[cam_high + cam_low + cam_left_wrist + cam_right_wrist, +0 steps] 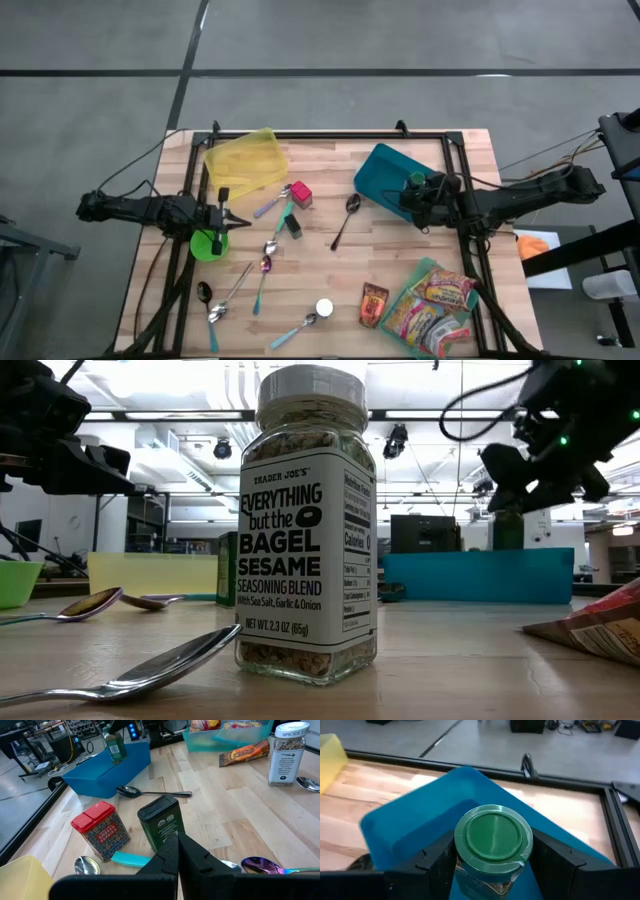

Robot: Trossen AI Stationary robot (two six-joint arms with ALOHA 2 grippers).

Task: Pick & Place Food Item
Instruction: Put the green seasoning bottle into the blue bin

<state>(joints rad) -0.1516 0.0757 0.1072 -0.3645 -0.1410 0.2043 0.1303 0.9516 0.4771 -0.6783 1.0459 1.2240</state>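
Right gripper [492, 870] is clamped on a green-lidded jar [493, 837], held above the blue bin [410, 820] at the bench's [400, 270] right rear. Left gripper [226, 216] is pressed together, empty, waiting over the green bowl [205, 246]. Recommended: keep the jar upright, lower it well inside the bin walls, and release only once it is seated, so it neither tips nor catches the rim.

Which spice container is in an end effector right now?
The green-lidded jar, gripped by the right end effector above the blue bin. The red tin, dark green tin and white-capped bagel seasoning jar all stand free on the table.
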